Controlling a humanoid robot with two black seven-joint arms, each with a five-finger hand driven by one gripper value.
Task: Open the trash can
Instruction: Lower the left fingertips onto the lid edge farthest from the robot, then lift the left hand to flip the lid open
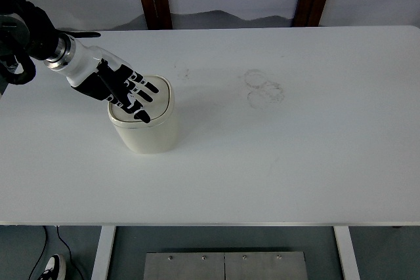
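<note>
The small cream trash can (146,126) stands on the white table (295,162). The left hand (125,90) rests spread-open on its lid. It looks light and tippy; press the lid gently.

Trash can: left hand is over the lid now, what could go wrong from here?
1. The trash can stands free on the table, nothing bracing it; an off-centre push from the left hand could tip or slide it.
2. The fingers sit near the lid rim, so they might slip off.
</note>
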